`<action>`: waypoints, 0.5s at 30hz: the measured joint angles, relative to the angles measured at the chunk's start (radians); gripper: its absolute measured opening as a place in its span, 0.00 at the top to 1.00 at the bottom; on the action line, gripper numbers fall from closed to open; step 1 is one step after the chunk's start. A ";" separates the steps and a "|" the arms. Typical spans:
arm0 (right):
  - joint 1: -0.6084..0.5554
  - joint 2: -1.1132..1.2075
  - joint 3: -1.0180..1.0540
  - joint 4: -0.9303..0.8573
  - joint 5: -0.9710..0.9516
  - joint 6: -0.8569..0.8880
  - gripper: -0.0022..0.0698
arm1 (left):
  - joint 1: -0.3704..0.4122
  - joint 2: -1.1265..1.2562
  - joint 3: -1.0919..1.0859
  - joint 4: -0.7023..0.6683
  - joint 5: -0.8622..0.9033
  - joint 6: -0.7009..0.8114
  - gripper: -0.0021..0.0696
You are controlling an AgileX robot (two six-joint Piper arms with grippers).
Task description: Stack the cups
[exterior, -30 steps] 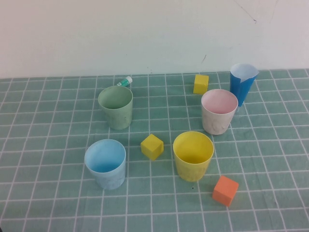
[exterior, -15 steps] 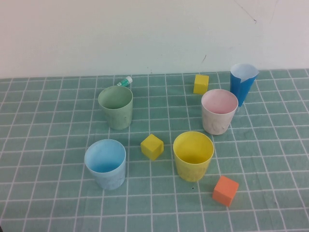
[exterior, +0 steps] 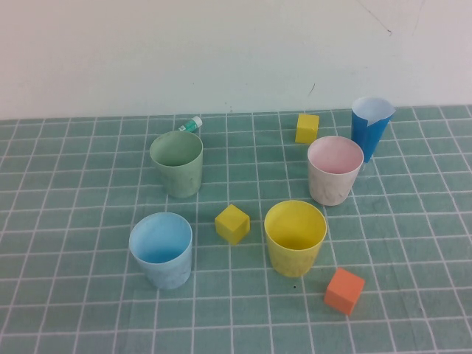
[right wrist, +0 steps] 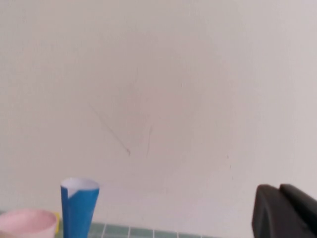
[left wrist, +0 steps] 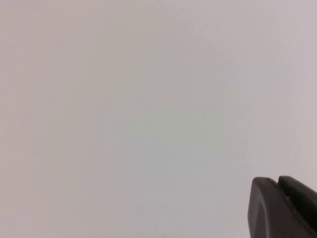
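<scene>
Apart stand four cups (exterior: 176,163); left claw (left wrist: 280,208), right claw (right wrist: 281,210) shut.

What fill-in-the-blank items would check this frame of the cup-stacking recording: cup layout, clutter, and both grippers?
1. The orange cube lies nearest the ____ cup.
2. The dark blue cone stands just behind the ____ cup.
3. Between the light blue cup and the yellow cup sits a ____ cube.
4. The left gripper and right gripper, both facing the wall, are ____.

Missing words: yellow; pink; yellow; shut
</scene>
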 joint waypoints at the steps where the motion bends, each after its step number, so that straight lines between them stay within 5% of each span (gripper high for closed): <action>1: 0.000 0.000 0.000 0.000 -0.025 0.014 0.97 | 0.000 0.000 0.000 0.000 -0.018 0.000 0.97; 15: 0.000 0.000 -0.032 -0.020 0.061 0.080 0.97 | 0.000 0.000 0.000 -0.064 -0.044 -0.130 0.97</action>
